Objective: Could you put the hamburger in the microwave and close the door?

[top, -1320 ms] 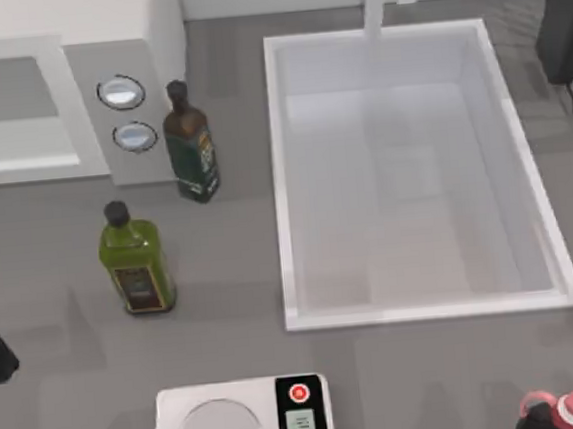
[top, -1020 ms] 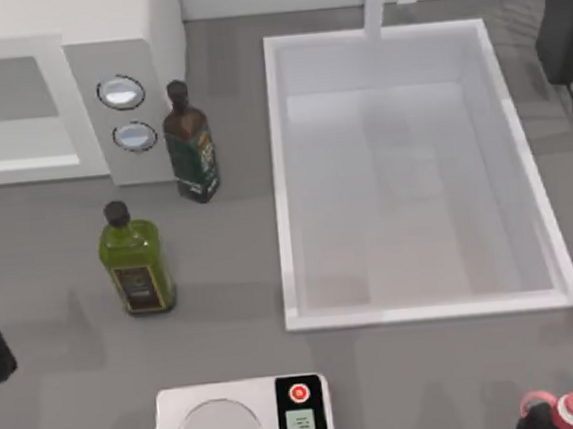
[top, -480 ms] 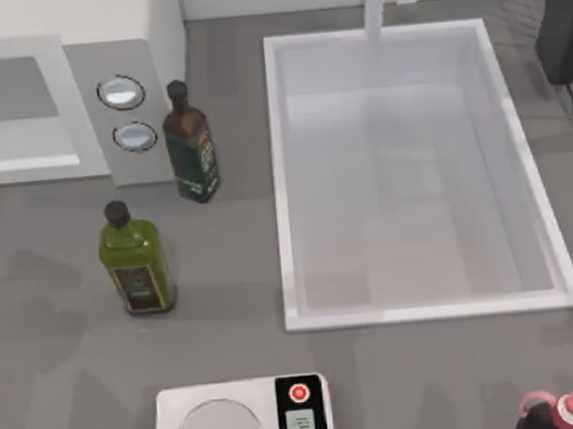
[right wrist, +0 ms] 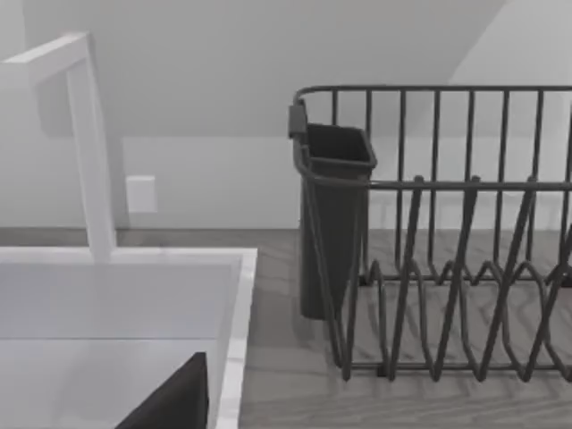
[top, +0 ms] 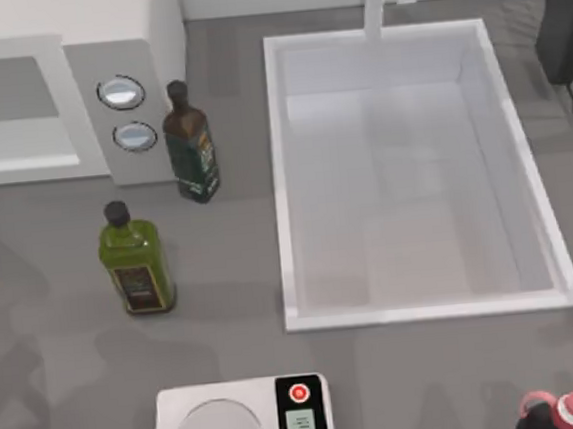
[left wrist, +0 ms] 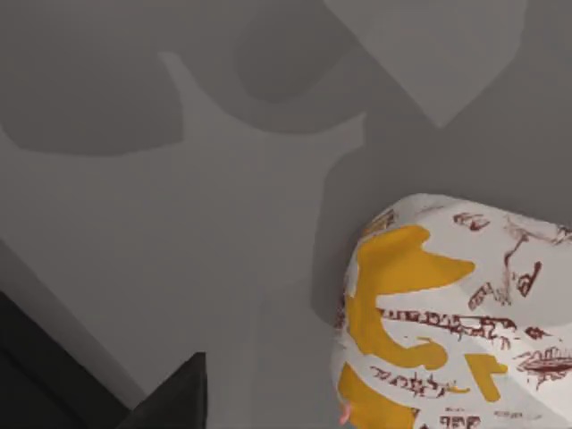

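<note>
At the ten o'clock corner of the table in the top view stands the microwave, white, with a grey panel carrying two round silver knobs. Its front is open, the grey inside framed in white. Just beside the panel, toward three o'clock, a dark green bottle stands upright, and a lighter green bottle stands near it toward seven o'clock, apart from it. The white sink takes the middle and the two o'clock side, a white tap at its twelve o'clock rim. A white scale sits at six o'clock, a red-capped bottle at five o'clock, and a dark dish rack at two o'clock.

In the left wrist view the hamburger rests on the grey surface, a cream wrapper with yellow patches and dark red print; a dark part of the left gripper shows near it, apart from it, and whether its jaws stand apart or together I cannot tell. The right wrist view shows the tap, the sink rim and the wire rack with its dark cup; a dark tip of the right gripper shows, jaws likewise impossible to tell.
</note>
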Robot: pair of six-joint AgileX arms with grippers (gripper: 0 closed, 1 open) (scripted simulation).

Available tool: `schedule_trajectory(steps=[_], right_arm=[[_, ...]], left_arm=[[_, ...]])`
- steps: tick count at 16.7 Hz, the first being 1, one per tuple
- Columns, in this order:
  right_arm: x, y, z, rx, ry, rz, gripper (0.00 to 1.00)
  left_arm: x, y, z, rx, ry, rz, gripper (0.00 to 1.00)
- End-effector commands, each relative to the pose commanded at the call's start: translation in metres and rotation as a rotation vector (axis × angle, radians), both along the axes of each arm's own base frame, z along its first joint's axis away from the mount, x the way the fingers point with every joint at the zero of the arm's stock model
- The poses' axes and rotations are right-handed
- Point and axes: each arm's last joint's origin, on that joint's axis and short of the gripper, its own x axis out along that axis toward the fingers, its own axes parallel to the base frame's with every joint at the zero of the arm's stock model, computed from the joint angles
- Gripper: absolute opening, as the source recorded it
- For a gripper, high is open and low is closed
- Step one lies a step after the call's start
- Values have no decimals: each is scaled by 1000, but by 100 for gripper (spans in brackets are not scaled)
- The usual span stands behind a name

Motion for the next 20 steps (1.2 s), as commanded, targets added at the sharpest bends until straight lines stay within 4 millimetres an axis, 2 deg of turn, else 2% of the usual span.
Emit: schedule_trajectory(steps=[4,11,20], right_arm=[[0,0,0,0,0,0,100],[0,0,0,0,0,0,100],[0,0,0,0,0,0,100]], left_arm=[[6,11,-12,-29,147,-36,100],[5,10,-17,-32,157,-39,100],[8,12,-88,-28,143,-37,100]])
